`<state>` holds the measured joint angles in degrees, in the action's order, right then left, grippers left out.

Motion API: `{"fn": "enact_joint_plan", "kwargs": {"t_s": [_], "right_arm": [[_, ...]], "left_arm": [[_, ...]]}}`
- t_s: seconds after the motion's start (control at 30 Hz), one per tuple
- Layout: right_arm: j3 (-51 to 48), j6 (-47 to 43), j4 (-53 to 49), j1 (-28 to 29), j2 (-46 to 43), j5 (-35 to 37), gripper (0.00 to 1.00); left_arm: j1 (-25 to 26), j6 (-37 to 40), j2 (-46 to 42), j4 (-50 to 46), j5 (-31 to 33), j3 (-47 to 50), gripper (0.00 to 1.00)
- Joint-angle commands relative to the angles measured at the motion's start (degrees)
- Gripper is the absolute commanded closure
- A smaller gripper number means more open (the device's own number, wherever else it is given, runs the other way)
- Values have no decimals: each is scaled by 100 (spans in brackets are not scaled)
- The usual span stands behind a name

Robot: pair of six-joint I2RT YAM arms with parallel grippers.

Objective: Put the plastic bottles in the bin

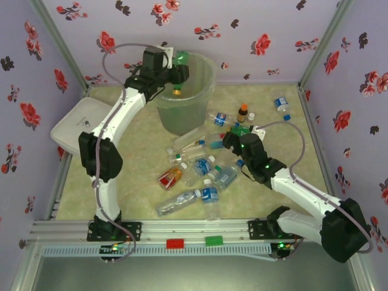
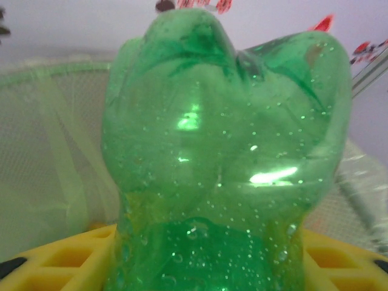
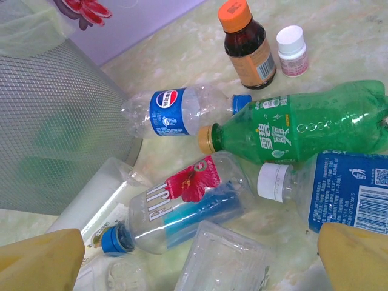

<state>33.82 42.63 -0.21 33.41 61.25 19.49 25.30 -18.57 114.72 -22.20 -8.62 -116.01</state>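
Left hand (image 1: 174, 75), upper middle of the top view, is clamped on a green bottle (image 2: 224, 151); yellow fingers (image 2: 60, 257) show either side of its body at the bottom of the left wrist view, lumpy base toward the lens; in the top view the bottle hangs cap-down, the cap seemingly inside the mouth of the bin (image 1: 209, 85), near its far-left rim; step in hand looks like the drop; to do it well, check the whole bottle sits inboard of the rim, nudge toward the bin's centre if not, then part the fingers fully in one go so it falls neck-first; draw the hand straight up after, as the thin liner (image 2: 54, 127) lies close and could snag; right hand (image 1: 230, 140), centre-right, is spread wide and empty, poised over the loose bottles (image 1: 203, 176) lying on the bench (image 1: 133, 151) just below and right of the bin; its wrist view shows a second green bottle (image 3: 303, 124) at right, a clear blue-labelled one (image 3: 176, 112) beside the bin wall and a red-flower-labelled one (image 3: 182, 206) lower centre, all on their sides, some touching; likely next pick is from here; the brown orange-capped vial (image 3: 245, 45) and small white-capped pot (image 3: 292, 51) at the top are not targets; most of the task remains, since many bottles lie outside the bin.
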Motion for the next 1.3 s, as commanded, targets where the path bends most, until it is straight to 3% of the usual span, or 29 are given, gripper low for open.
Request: {"fn": "enact_joint_plan", "kwargs": {"t_s": [0.0, 0.07, 0.13, 0.4, 0.5, 0.63, 0.7, 0.93, 1.07, 1.27], "right_arm": [[-62, 20, 21, 8, -116, 134, 0], [-34, 1, -45, 3, -141, 151, 0], [-1, -30, -116, 7, -165, 186, 0], [441, -429, -1042, -34, -137, 814, 0], [695, -813, -1452, -117, -83, 1105, 0], [979, -1406, -1613, -431, 92, 1198, 0], [1167, -1628, -1686, -656, 236, 1239, 0], [2007, -2275, -1622, -1631, 1073, 889, 0], [2606, -2479, -1516, -2143, 1790, 701, 0], [3576, -2659, -1392, -2823, 3198, 628, 0]], "left_arm": [[43, 152, 166, -370, -70, -358, 37], [45, 143, 138, -367, -69, -387, 26], [65, 165, 60, -332, -69, -396, 21], [151, 135, -860, 353, -69, 331, 18], [175, 29, -1553, 913, -44, 1149, 16], [178, -217, -2717, 1780, 293, 2678, 0], [178, -345, -3317, 2239, 537, 3574, 0], [161, -987, -5046, 3850, 2098, 6647, 0], [91, -1149, -5202, 4230, 2609, 7682, 0], [-31, -1389, -4829, 4845, 2851, 8385, 0]]}}
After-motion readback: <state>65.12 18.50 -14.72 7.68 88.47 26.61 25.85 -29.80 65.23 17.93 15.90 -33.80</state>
